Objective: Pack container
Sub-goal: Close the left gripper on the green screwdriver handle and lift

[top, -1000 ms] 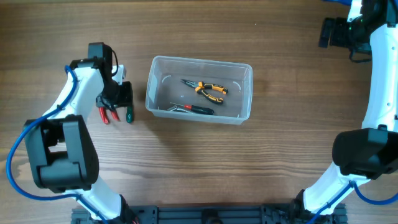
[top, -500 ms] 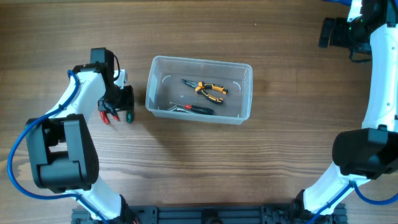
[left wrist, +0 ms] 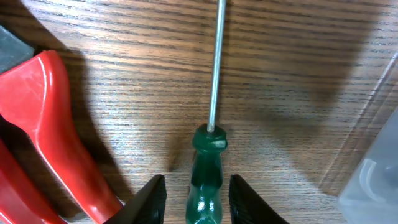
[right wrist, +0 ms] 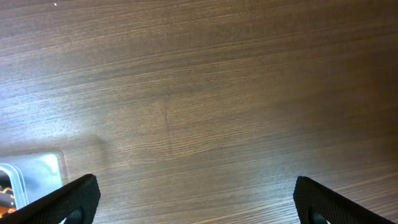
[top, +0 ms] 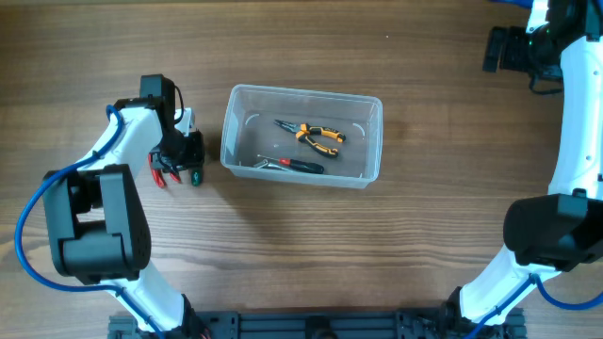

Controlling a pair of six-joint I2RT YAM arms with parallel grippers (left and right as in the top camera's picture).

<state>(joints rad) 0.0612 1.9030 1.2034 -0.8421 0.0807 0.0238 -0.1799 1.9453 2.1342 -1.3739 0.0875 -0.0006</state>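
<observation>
Fig., L wrist view: my left gripper [left wrist: 198, 200] stands open at bottom centre, fingertips [left wrist: 155, 190] either side of the green screwdriver [left wrist: 208, 171], a thin gap showing on each side, so nothing is gripped yet. The steel shaft runs straight to the top edge. Red-handled pliers [left wrist: 59, 137] lie just beside my left-hand finger, lower left of frame. The container [top: 226, 141], a clear tub, sits centre of the overhead view, just right of the gripper; inside it are orange-black pliers [top: 316, 135] and a red-black tool [top: 294, 165]. My right gripper [right wrist: 196, 202] is wide open, empty, parked at upper right of the overhead view, well apart from the work. Likely faults: handle is round and glossy, and I'm low on it, so it may roll or droop shaft-down on lifting; closing off-centre could nudge the red handle or pinch it w/ the driver; the long shaft could strike the tub wall on transfer. Surface: brown wood-grain table [top: 301, 273], flat, shadowed under my wrist. Room beyond table not visible; only a dark rig base at bottom edge.
</observation>
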